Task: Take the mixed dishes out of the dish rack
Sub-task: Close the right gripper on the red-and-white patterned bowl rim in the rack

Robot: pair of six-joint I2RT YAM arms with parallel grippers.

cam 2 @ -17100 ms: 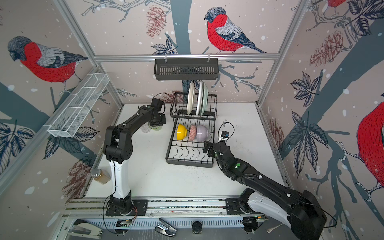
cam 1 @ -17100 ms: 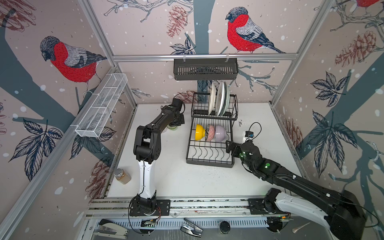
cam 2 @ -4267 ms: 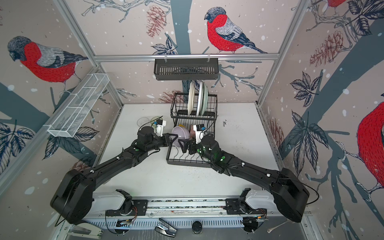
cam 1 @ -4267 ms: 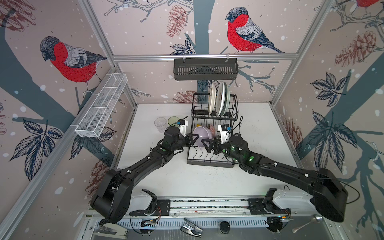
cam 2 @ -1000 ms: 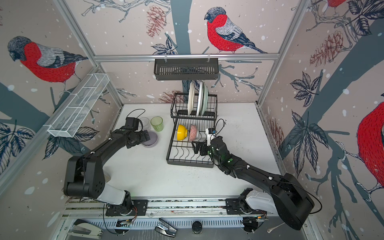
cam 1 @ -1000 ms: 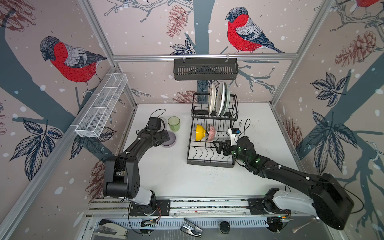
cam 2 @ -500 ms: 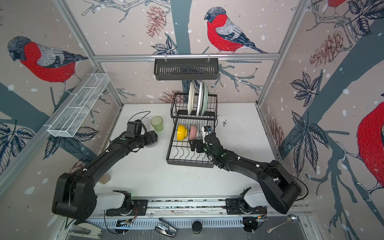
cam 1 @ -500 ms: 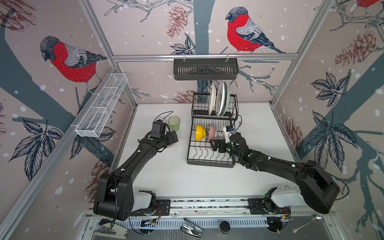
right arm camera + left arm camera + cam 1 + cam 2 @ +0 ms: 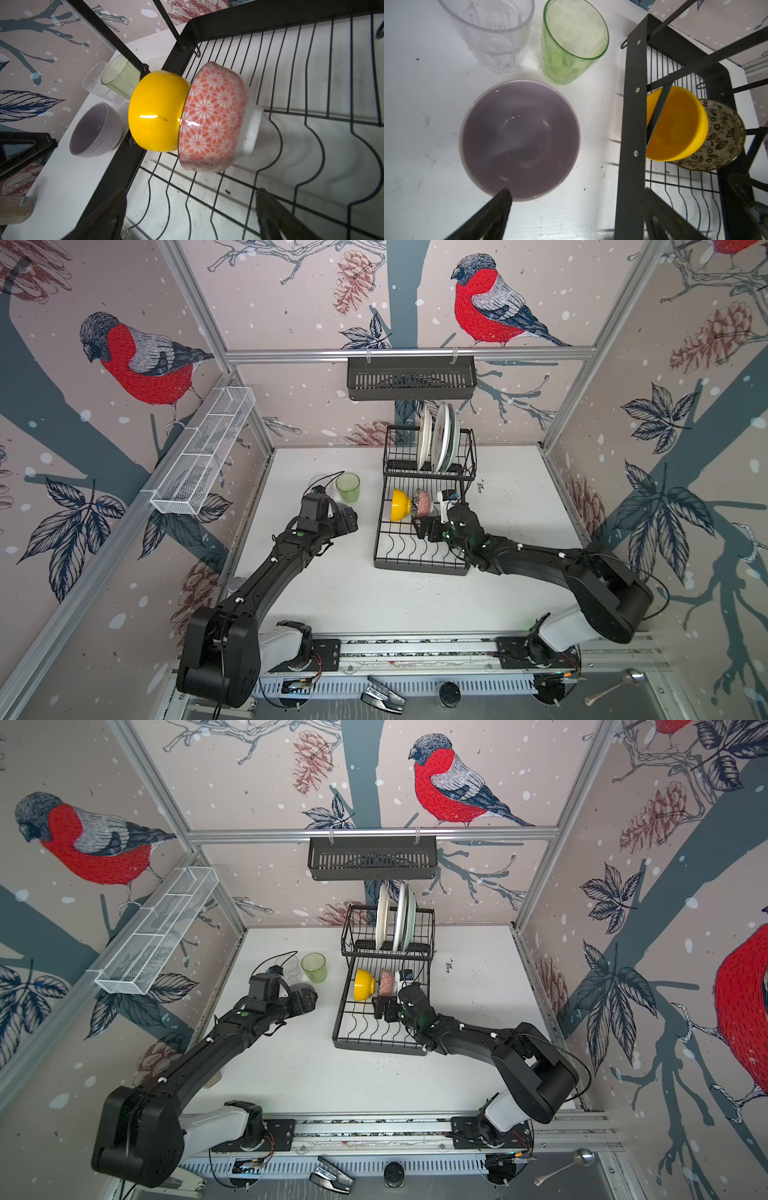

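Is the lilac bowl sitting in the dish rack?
No, the lilac bowl stands on the table outside the dish rack.

We're looking at two matte black jointed arms here, the left arm and the right arm, each built of chunky rounded housings. Down at the root, each has a glossy white base segment on a black mounting plate, fixed to a silver slotted rail. We spot small white clips along the links, and a green status light glows on each forearm. A thin black cable loops over the left wrist, and a white camera module with a blue patch rides the right wrist. The left gripper and right gripper carry black wedge-shaped fingers.
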